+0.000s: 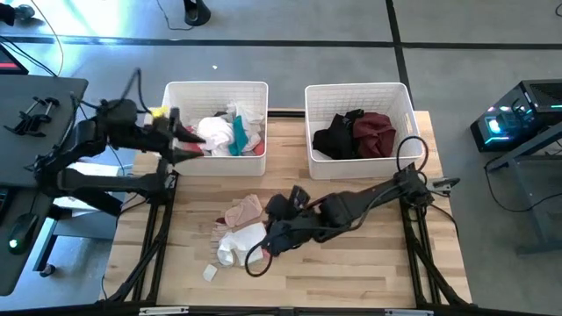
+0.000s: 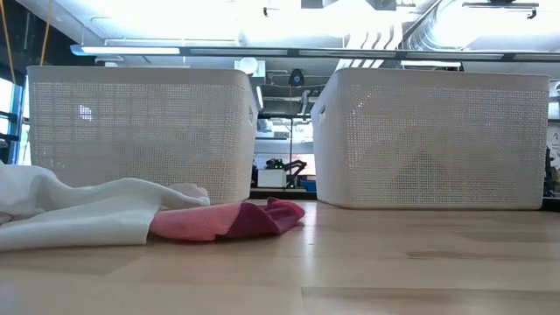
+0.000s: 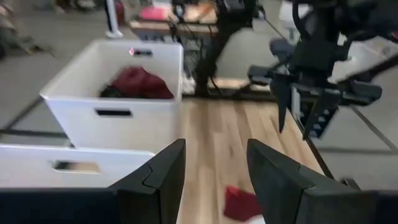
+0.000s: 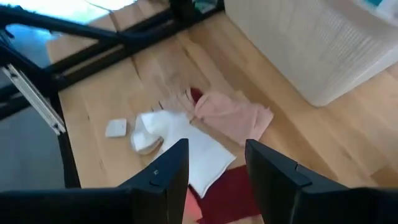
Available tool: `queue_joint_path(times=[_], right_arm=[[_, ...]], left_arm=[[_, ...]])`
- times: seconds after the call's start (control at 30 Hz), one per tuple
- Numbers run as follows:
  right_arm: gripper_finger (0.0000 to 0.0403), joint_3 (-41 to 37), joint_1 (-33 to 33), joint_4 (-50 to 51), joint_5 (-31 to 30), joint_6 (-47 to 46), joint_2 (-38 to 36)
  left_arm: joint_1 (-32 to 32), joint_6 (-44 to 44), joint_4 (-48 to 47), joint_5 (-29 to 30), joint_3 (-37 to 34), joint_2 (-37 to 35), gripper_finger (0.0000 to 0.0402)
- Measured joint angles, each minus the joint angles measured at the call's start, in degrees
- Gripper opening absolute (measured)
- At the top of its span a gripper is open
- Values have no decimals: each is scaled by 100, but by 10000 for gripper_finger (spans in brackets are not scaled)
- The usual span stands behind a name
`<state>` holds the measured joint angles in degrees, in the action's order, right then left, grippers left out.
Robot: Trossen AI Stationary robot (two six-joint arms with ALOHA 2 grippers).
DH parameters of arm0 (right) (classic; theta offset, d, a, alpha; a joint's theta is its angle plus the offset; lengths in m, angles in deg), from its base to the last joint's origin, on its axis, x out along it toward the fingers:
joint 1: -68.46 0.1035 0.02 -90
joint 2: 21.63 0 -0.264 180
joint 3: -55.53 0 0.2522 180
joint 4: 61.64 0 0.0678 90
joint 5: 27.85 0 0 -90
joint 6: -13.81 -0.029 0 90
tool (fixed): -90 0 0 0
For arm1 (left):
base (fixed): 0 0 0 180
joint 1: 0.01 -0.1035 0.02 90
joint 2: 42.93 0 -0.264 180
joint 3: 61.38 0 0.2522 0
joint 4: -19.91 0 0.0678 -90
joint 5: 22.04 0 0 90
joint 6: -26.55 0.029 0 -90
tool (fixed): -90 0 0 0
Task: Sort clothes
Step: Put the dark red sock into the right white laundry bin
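Observation:
Two white slatted baskets stand at the table's far side. The left basket [image 1: 255, 90] holds white, teal and pink clothes [image 1: 226, 132]; the right basket [image 1: 404, 96] holds black and maroon clothes [image 1: 356, 133]. On the table lie a pink garment [image 1: 244, 211], a white one [image 1: 239, 242] and a maroon one [image 4: 227, 190], partly overlapping. My right gripper [image 1: 263, 241] [image 4: 216, 152] hangs open above this pile, touching nothing. My left gripper [image 1: 195, 145] [image 3: 214, 149] is open and empty at the left basket's left wall.
A small white piece [image 1: 209, 272] lies near the table's front edge, left of the pile. The baskets' tall walls [image 2: 140, 131] [image 2: 429, 136] leave a gap between them at the far side. Bare wood lies in front of the right basket [image 1: 369, 263]. A black stand [image 1: 35, 114] is left of the table.

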<state>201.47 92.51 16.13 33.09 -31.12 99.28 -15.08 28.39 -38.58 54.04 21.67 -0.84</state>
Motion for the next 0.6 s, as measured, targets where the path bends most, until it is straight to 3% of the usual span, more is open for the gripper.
queue_joint_path(times=[0.3, 0.6], right_arm=[[144, 0, 136, 512, 637, -718, 413], [144, 0, 238, 841, 727, -1013, 963]], left_arm=[[1234, 27, -218, 758, -396, 278, 127], [2272, -146, -922, 1204, -394, 856, 115]])
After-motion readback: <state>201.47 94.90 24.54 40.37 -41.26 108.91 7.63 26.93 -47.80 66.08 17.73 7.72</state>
